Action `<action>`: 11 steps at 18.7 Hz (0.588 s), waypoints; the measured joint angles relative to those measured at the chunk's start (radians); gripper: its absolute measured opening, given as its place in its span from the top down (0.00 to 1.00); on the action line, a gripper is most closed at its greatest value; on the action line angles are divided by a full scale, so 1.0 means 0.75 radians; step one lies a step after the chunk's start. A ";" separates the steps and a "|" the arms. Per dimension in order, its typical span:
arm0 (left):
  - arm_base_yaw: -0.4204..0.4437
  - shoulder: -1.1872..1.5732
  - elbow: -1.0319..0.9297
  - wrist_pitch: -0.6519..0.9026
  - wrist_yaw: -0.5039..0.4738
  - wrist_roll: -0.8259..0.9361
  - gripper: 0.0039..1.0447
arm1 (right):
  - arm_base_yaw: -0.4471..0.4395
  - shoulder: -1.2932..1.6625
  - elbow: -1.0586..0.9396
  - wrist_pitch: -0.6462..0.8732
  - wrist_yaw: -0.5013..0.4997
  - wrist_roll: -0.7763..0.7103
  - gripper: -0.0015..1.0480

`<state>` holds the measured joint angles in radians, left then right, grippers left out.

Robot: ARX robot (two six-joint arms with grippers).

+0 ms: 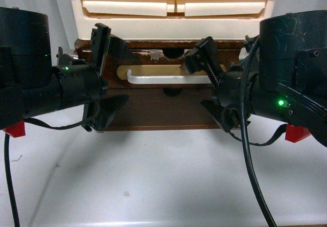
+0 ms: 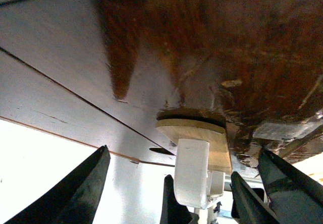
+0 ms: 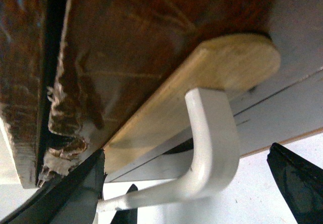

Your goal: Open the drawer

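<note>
The left gripper (image 1: 108, 78) and right gripper (image 1: 208, 84) are hanging spread; the solid drawer (image 1: 153, 112) is likely pulling best by its rigid white bar handle (image 1: 153, 79).

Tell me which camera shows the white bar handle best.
The front view: the white bar handle shows nearly full length, its right end hidden behind the right gripper. The left wrist view shows only one end, seen end-on; the right wrist view shows one bent end close up.
</note>
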<state>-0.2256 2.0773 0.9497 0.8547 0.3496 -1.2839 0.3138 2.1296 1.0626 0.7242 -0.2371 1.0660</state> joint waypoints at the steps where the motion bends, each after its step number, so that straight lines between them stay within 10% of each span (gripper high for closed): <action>1: -0.005 0.002 0.000 0.006 0.001 -0.006 0.22 | 0.000 0.014 0.021 -0.008 0.008 0.001 0.06; 4: -0.030 0.008 0.001 0.001 0.017 -0.025 0.48 | -0.001 0.031 0.046 -0.022 0.010 0.005 0.07; 8: -0.044 0.007 -0.006 0.009 0.028 -0.046 0.80 | 0.009 0.032 0.065 -0.009 0.006 0.004 0.38; 11: -0.043 0.002 -0.011 0.006 0.044 -0.130 0.86 | 0.018 0.029 0.073 -0.029 0.005 0.011 0.59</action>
<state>-0.2581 2.0789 0.9413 0.8593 0.3824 -1.3815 0.3275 2.1513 1.1175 0.7025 -0.2333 1.0744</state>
